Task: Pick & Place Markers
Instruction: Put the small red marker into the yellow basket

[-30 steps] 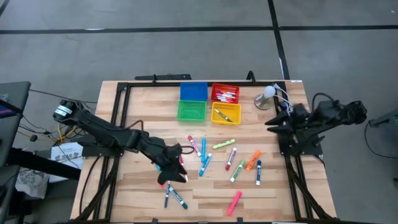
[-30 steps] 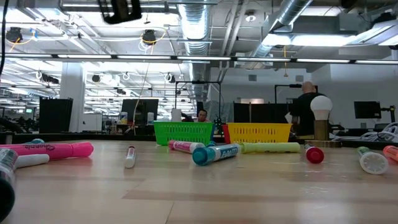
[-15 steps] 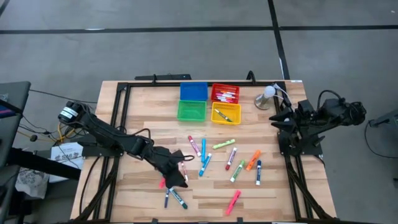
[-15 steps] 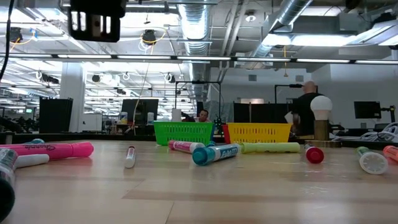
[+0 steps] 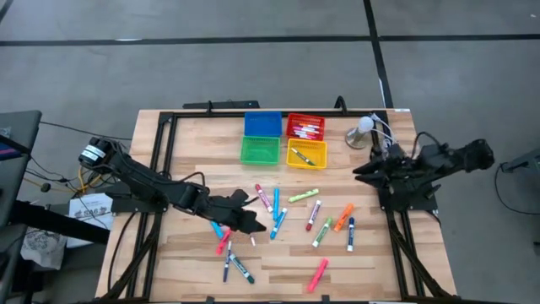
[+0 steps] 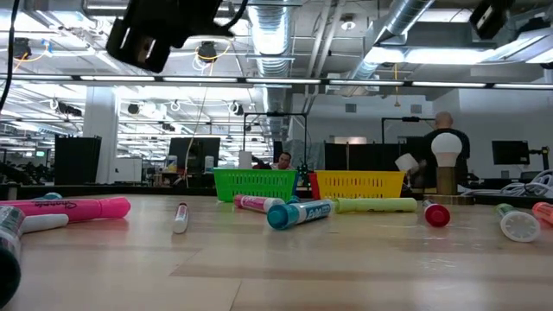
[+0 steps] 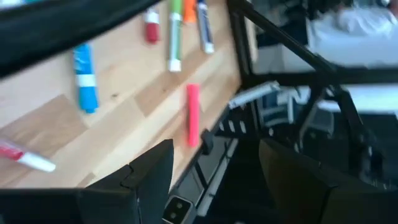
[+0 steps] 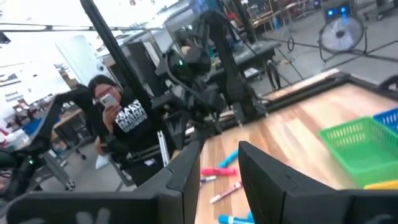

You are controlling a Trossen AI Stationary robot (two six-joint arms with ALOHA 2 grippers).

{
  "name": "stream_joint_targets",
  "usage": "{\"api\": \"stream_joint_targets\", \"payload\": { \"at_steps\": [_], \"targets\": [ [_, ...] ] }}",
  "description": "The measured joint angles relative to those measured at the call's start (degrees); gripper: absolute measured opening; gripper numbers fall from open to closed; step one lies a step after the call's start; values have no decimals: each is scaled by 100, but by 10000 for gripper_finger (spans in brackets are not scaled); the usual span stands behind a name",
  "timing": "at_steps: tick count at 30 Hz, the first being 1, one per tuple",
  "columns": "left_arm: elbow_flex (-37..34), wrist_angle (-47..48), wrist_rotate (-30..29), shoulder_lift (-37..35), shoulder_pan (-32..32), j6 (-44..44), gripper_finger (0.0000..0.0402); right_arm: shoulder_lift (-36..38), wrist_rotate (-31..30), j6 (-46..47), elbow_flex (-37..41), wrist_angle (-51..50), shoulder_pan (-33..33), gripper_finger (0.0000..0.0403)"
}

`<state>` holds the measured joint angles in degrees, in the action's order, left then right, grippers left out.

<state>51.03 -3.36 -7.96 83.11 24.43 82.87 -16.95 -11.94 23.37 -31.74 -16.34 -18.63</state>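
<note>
Two grippers: mine, both above the table, neither holding anything.
Left gripper: hung well above the near-left part of the table, over the scattered markers; the left wrist view showed my two fingers spread wide apart with only air between them.
Right gripper: sat at the right edge of the table, clear of the markers; the right wrist view showed my fingers parted by a modest gap, with nothing in it.
Markers: lay loose across the near half of the table, between my two arms; caps showed in blue, pink, green, orange and red.
Nearest marker to left gripper: a pink one, below it on the near side.
Pink marker: lay alone, close to the near edge.
Bins: blue and red at the far side, green and yellow just in front of them.
Bin contents: markers lay in the red and yellow bins.
Background: a person holding up a phone appeared beyond the table in the right wrist view.
</note>
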Motion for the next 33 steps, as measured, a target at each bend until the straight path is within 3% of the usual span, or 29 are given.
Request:
{"api": "stream_joint_targets", "payload": {
  "at_steps": [6,12,19,33],
  "targets": [
    [-2,449,-360,72,-22,774,237,4,138,106,631,619,-7,102],
    [-2,463,-630,675,-155,1303,237,15,147,-190,971,1388,22,102],
    [-2,414,-760,1069,-243,1979,237,9,146,-235,972,1418,194,102],
    [0,832,-590,1067,-148,2611,237,9,146,-241,972,1335,304,102]
  ]
}}
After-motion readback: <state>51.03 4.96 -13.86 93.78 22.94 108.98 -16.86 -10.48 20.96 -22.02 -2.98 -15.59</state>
